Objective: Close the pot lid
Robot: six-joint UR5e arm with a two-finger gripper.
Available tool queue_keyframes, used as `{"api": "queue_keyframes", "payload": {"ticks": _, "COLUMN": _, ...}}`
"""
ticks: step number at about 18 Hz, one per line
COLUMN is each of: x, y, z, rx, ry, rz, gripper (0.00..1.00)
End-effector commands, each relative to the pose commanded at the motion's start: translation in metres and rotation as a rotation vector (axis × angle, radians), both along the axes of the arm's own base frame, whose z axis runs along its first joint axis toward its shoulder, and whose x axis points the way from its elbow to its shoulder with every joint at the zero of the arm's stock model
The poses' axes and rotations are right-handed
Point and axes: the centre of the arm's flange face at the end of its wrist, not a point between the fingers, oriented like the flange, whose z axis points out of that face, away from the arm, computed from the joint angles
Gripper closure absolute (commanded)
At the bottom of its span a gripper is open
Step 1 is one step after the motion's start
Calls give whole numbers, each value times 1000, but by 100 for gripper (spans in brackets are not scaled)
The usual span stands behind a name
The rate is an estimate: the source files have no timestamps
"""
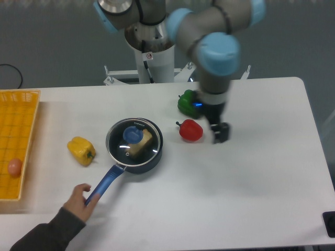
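The pot (152, 155), a small dark pan with a long blue handle (107, 180), stands left of the table's centre. The glass lid (134, 141) lies flat on its rim, blue knob (132, 135) up, with a yellowish item showing under the glass. My gripper (220, 133) hangs well to the right of the pot, just right of a red pepper. Its dark fingers point down, slightly apart, with nothing between them.
A person's hand (79, 197) reaches in from the bottom left and holds the end of the pan handle. A yellow pepper (81, 150) lies left of the pot. The red pepper (190, 129) and a green pepper (188, 103) lie right of it. A yellow basket (18, 141) holding an egg (14, 167) sits at the left edge.
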Motion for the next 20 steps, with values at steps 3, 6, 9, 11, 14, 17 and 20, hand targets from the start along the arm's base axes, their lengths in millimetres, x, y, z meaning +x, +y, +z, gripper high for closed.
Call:
{"api": "queue_keyframes", "payload": {"ticks": 3, "x": -27, "y": -18, "z": -9, "rx": -5, "ry": -1, "rz": -47, "gripper": 0}}
{"api": "queue_keyframes", "payload": {"ticks": 6, "x": -41, "y": -21, "z": -39, "rx": -23, "ry": -39, "rz": -89, "gripper": 0}}
{"api": "queue_keyframes", "payload": {"ticks": 9, "x": -46, "y": -19, "z": -64, "rx": -48, "ry": -34, "rz": -93, "gripper": 0}}
{"api": "queue_keyframes", "payload": {"ticks": 11, "x": -50, "y": -22, "z": -63, "rx": -96, "ry": -5, "rz": -91, "gripper": 0}}
{"api": "queue_keyframes", "payload": {"ticks": 14, "x": -56, "y": -27, "z": -67, "rx": -108, "ry": -4, "rz": -86, "gripper": 0}}
{"api": "queue_keyframes", "payload": {"ticks": 17, "x": -59, "y": -26, "z": -68, "rx": -108, "ry": -1, "rz": -89, "gripper": 0}}
{"api": "queue_keyframes", "payload": {"ticks": 20, "x": -59, "y": -26, "z": -66, "rx": -107, "ry": 2, "rz": -90, "gripper": 0}}
